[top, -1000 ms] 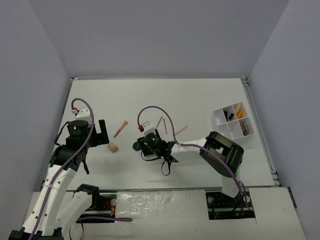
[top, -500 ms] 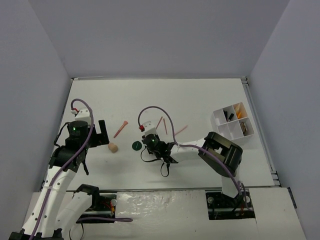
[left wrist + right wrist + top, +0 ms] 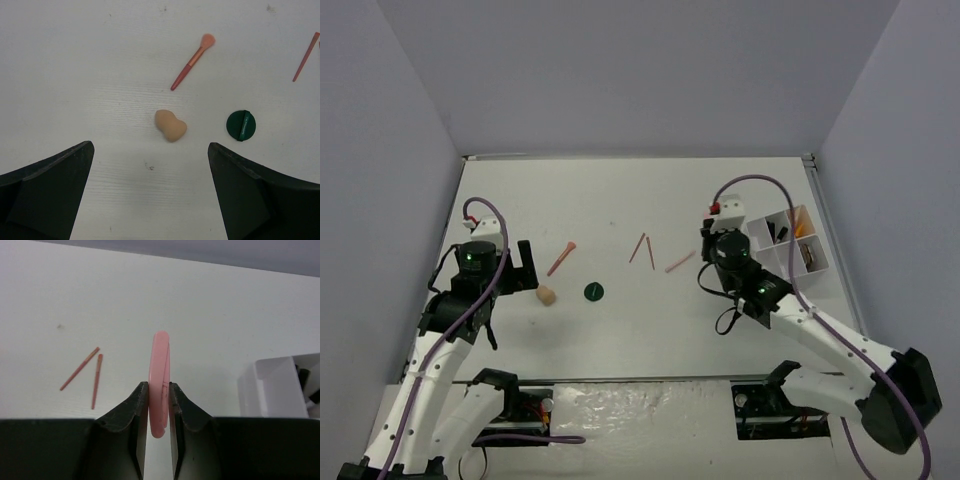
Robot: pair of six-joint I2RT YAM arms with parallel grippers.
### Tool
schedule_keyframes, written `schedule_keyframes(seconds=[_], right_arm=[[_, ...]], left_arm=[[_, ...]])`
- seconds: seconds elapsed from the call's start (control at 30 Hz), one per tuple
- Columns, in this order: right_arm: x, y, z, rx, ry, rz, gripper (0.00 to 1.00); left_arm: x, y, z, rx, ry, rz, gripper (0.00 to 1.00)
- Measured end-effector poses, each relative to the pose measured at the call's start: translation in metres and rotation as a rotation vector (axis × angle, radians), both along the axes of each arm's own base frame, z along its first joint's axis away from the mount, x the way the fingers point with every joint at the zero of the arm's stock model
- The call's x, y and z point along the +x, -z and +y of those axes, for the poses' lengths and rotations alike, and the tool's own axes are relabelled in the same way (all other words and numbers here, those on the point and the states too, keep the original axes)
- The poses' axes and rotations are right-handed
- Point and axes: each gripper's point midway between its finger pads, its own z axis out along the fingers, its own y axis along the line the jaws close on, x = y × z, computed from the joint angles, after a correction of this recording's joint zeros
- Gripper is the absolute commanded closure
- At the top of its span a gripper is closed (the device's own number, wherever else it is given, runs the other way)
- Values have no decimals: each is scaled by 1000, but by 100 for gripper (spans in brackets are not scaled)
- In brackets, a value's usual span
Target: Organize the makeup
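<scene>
Roughly half done, by the look of it. A few compartments of the white tray [image 3: 785,243] are already filled. Something dark, something orange and something brown can be made out from above, all too small to be named properly.

The right tool [image 3: 159,390] is clamped tight on a thin pink piece [image 3: 160,360]. It's held upright and seen edge-on, so what it is exactly can't be told (flat stick or slim disc, maybe). It's held over the table [image 3: 720,190] just left of the tray, whose corner shows at the right of the wrist view. Best guess: a drop into a compartment is what's called for next.

Left out on the table:
- a beige sponge [image 3: 170,125]
- a dark-green disc [image 3: 242,125] near it to the right
- a little brush [image 3: 192,62] with an orange tip, beyond the sponge
- two reddish sticks [image 3: 638,249] side by side mid-table
- a pink stick [image 3: 680,262] beside the right arm

None of these are touched by anything.

The left tool [image 3: 150,143] is spread wide with nothing in it, hung just short of the sponge. That one's probably lined up for pickup. So six loose bits are to be sorted, plus the one in the grip.
</scene>
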Motion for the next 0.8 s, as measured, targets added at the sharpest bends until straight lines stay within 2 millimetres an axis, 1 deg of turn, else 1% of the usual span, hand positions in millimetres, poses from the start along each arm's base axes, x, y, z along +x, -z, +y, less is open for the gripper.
schedule_keyframes(seconds=[0.1, 0.2, 0.23, 0.3, 0.5, 0.63, 0.8], right_arm=[[2, -13, -57, 13, 107, -48, 100], [12, -9, -112, 7, 238, -39, 100], [15, -5, -124, 4, 268, -26, 100], [19, 6, -142, -2, 308, 5, 100], [27, 37, -156, 5, 311, 78, 100], [36, 58, -164, -1, 324, 121, 100], [44, 81, -167, -12, 325, 167, 100]], left_arm=[[0, 0, 0, 3, 2, 1, 3], [0, 1, 0, 4, 4, 2, 3], [0, 1, 0, 4, 5, 3, 3], [0, 2, 0, 4, 7, 6, 3], [0, 3, -2, 1, 12, 12, 3], [0, 1, -2, 0, 13, 5, 3], [-1, -1, -2, -4, 18, -6, 3]])
